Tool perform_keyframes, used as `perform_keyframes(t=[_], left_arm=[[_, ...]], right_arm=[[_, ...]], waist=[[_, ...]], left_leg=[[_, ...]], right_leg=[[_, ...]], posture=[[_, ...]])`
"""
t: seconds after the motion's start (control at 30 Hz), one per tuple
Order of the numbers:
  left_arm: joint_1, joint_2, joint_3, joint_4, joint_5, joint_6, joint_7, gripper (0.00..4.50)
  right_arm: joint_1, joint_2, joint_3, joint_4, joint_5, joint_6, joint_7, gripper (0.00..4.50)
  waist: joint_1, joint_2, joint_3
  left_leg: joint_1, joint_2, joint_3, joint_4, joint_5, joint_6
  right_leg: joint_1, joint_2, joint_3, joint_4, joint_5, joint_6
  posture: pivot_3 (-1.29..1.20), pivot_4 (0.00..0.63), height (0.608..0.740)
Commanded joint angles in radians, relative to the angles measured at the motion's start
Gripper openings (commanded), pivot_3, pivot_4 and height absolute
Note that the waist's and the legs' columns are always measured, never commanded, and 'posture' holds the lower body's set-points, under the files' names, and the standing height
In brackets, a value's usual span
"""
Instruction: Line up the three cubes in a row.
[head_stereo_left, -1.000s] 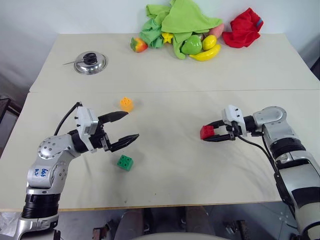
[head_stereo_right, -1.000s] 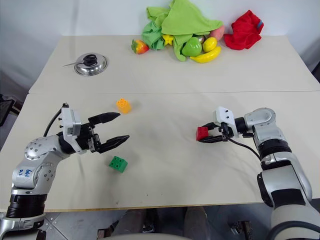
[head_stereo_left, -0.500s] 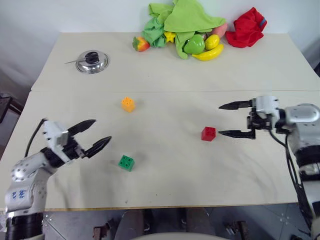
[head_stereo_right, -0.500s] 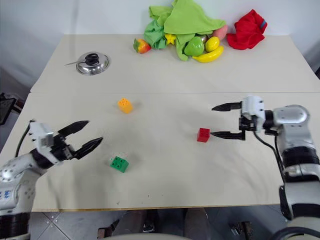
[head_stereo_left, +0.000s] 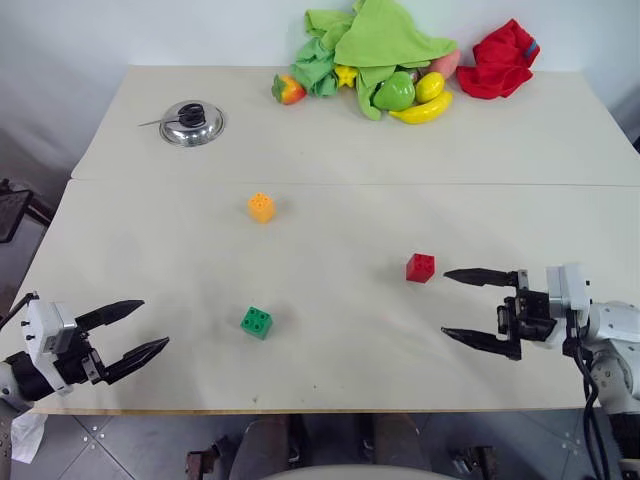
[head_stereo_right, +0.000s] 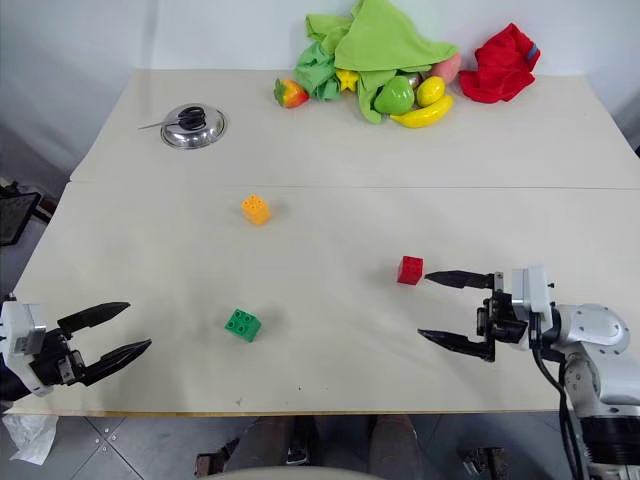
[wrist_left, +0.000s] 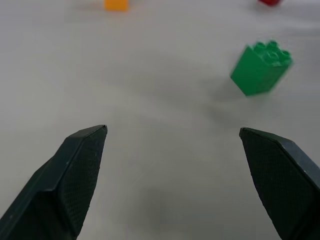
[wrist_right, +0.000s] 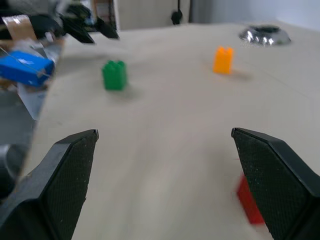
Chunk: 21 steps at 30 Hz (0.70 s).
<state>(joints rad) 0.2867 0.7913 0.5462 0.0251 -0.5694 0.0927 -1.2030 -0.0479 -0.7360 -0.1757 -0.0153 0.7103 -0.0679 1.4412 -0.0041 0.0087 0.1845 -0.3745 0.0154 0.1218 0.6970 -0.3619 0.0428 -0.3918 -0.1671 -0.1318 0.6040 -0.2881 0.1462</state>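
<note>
We find no text, label, brand or number that we can read; the blue box (wrist_right: 26, 69) may carry print, but it is too blurred to tell.

Bright, even light; soft shadows; wrist views blurred.

Pale table (head_stereo_left: 330, 150), orange-yellow cube (head_stereo_left: 261, 207), green cube (head_stereo_left: 256, 322), red cube (head_stereo_left: 420, 267) (well apart), metal lid (head_stereo_left: 191, 123), toy fruit (head_stereo_left: 415, 95), cloths (head_stereo_left: 380, 40)
</note>
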Motion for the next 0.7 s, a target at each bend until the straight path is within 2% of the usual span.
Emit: perform_keyframes(t=[0.03, 0.17, 0.43, 0.7], left_arm=[[-0.039, 0.036, -0.028, 0.005, 0.019, -0.049, -0.067, 4.50], [-0.133, 0.068, -0.106, 0.030, 0.050, -0.077, -0.120, 4.50], [-0.325, 0.044, -0.342, -0.042, 0.104, -0.144, -0.211, 4.50], [-0.487, -0.031, -0.551, 0.093, 0.209, -0.249, -0.283, 4.50]], right_arm=[[0.001, 0.016, -0.026, -0.021, -0.001, -0.050, 0.048, 4.47], [-0.011, 0.011, -0.022, 0.016, -0.034, -0.070, 0.072, 4.47], [-0.020, -0.024, -0.036, 0.065, -0.052, -0.071, 0.119, 4.47], [-0.017, -0.029, -0.032, 0.053, -0.062, -0.050, 0.107, 4.47]], waist=[[0.000, 0.000, 0.000], [0.003, 0.000, 0.000], [0.001, 0.000, 0.000], [0.001, 0.000, 0.000]], left_leg=[[0.000, 0.000, 0.000, 0.000, 0.000, 0.000], [0.000, 0.000, 0.000, -0.001, 0.001, 0.002], [0.000, -0.001, 0.001, -0.001, 0.001, 0.004], [0.000, -0.001, 0.002, 0.000, 0.001, 0.005]], right_leg=[[0.000, 0.000, 0.000, 0.000, 0.000, 0.000], [0.000, 0.000, -0.001, 0.003, 0.000, -0.001], [0.000, 0.001, -0.001, 0.004, 0.000, -0.001], [0.001, 0.003, -0.001, 0.005, 0.000, -0.001]], posture=[[0.00, 0.150, 0.740], [0.00, 0.150, 0.740], [0.00, 0.150, 0.740], [0.00, 0.150, 0.740]])
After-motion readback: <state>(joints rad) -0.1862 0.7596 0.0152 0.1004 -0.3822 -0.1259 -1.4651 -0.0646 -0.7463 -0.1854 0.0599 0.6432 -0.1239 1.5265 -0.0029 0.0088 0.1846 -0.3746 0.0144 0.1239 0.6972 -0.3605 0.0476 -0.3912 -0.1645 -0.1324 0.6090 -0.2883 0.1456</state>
